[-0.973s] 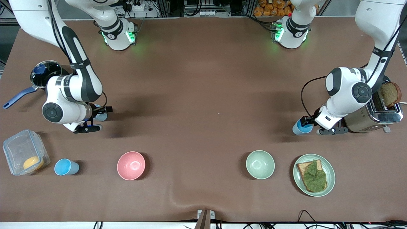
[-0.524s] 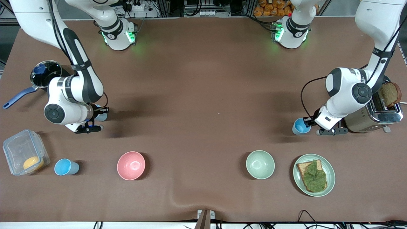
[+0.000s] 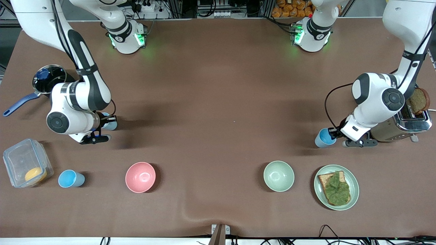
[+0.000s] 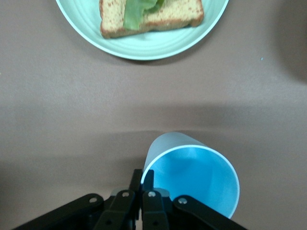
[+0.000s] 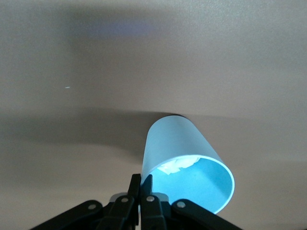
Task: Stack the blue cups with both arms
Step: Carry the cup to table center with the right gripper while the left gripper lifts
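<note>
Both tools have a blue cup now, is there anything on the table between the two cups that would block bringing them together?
Nothing visible does. The left tool grips one blue cup by its rim, the right tool another blue cup. Only bare table lies between them; the pink bowl and green bowl sit nearer the camera.

The front camera sits high across the tabletop, facing the arm bases, which line the top edge; it frames the whole surface from a distance.

The left wrist camera looks steeply down past the left pincer at close range. It shares with the front view a blue cup and the sandwich plate.

The right wrist camera looks down past the right pincer, equally close. It shares with the front view another cup and bare cloth.
</note>
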### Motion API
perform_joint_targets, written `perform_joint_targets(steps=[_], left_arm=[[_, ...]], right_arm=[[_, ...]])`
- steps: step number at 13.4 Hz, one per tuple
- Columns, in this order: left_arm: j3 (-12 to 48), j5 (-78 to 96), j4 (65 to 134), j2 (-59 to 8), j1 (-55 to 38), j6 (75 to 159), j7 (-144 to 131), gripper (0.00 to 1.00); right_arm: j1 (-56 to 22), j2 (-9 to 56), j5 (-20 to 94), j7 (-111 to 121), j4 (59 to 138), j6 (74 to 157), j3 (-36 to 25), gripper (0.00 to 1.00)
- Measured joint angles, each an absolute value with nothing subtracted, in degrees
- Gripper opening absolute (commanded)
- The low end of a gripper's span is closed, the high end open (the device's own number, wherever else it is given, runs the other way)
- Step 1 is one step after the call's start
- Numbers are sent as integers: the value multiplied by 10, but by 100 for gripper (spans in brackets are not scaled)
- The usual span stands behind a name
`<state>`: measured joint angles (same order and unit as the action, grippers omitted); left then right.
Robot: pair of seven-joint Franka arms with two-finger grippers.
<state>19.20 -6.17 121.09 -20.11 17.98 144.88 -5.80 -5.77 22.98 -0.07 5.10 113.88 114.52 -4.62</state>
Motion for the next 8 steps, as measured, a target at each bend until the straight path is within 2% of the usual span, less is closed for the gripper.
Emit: perform_joint_targets(steps=[4,8], left_arm=[[197,-62,1195,-192,179,1418,-58,0],[208,-62,1170,-165,178,1367,-58,0]], right_arm=[[-83,230,10,31,1093,1082,-44,0],[-159,230,90,-71,1046,1038,-42,0]])
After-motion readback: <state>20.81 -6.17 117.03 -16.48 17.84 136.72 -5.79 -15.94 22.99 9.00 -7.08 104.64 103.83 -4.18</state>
